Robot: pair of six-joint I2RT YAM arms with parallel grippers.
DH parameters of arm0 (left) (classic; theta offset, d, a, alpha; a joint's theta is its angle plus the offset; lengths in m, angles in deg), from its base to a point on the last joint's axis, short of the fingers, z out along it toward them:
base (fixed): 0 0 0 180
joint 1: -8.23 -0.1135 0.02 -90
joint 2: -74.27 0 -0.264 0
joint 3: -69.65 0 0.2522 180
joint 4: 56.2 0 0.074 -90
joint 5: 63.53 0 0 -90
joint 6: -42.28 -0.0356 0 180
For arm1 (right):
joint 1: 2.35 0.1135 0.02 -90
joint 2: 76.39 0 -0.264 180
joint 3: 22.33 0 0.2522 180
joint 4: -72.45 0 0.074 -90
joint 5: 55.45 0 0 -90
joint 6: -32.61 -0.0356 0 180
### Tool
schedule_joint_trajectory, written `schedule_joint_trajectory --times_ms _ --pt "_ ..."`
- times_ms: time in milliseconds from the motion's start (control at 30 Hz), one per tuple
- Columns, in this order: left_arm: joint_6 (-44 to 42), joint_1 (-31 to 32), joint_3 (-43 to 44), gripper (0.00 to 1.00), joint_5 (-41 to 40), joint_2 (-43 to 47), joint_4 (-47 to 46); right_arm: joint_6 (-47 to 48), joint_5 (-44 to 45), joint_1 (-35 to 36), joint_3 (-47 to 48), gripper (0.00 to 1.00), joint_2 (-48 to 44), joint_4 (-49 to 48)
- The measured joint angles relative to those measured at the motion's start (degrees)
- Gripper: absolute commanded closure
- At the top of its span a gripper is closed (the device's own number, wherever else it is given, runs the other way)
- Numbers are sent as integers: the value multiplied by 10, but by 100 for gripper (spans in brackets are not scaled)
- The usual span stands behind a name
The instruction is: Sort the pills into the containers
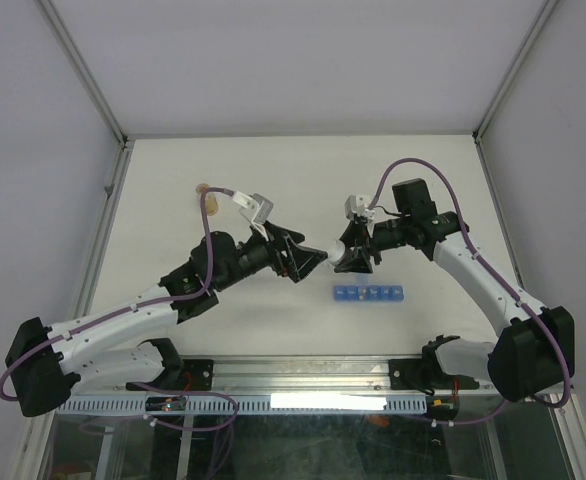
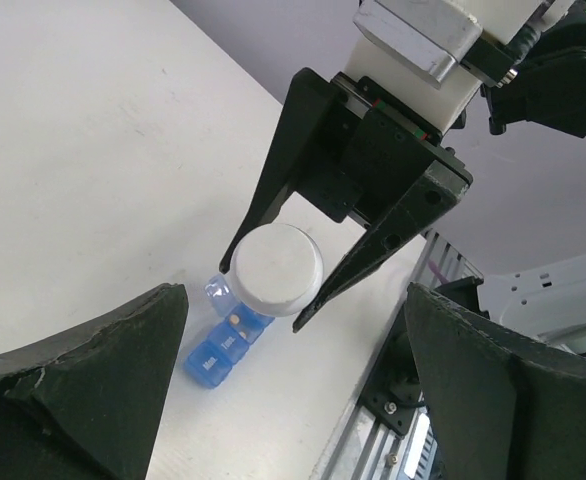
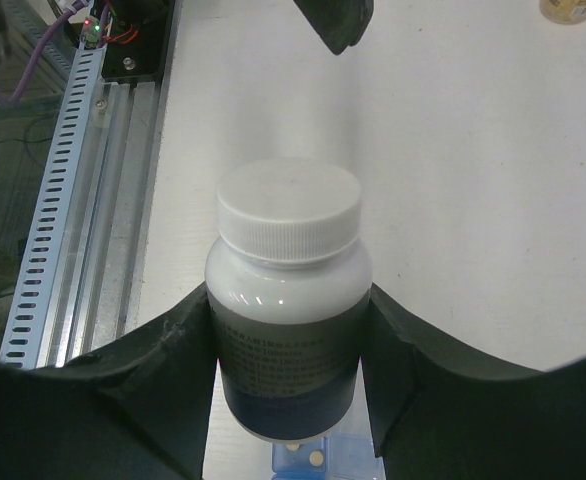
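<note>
My right gripper (image 1: 345, 256) is shut on a white pill bottle (image 3: 288, 290), gripping its labelled body, and holds it above the table with its white screw cap (image 2: 278, 266) pointing at the left arm. My left gripper (image 1: 308, 262) faces that cap, open wide, with nothing between its fingers; one left fingertip (image 3: 335, 25) shows just beyond the cap. Below the bottle lie the containers, a blue pill-organizer strip (image 1: 370, 294) flat on the table. One of its compartments (image 2: 235, 320) is open with tan pills inside; the "Mon." and "Tues." lids (image 2: 205, 362) are closed.
A small clear bottle with orange-tan contents (image 1: 213, 203) stands at the back left of the white table. The metal rail (image 1: 303, 372) with the arm bases runs along the near edge. Grey walls enclose the table on three sides.
</note>
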Motion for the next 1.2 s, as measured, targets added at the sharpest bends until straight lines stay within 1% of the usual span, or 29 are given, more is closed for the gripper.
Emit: schedule_joint_trajectory --times_ms 300,633,833,1000,1200 --pt "-15 22 29 6 -67 -7 50 2 0 0 0 100 0 0" --pt "-10 27 51 8 -90 -21 73 2 -2 0 0 100 0 0" --pt "-10 64 79 7 -144 -52 87 2 -2 0 0 100 0 0" --pt "-9 79 89 7 -184 -60 108 2 -2 0 0 100 0 0" --pt "-8 90 121 11 -205 -89 111 2 -2 0 0 100 0 0"
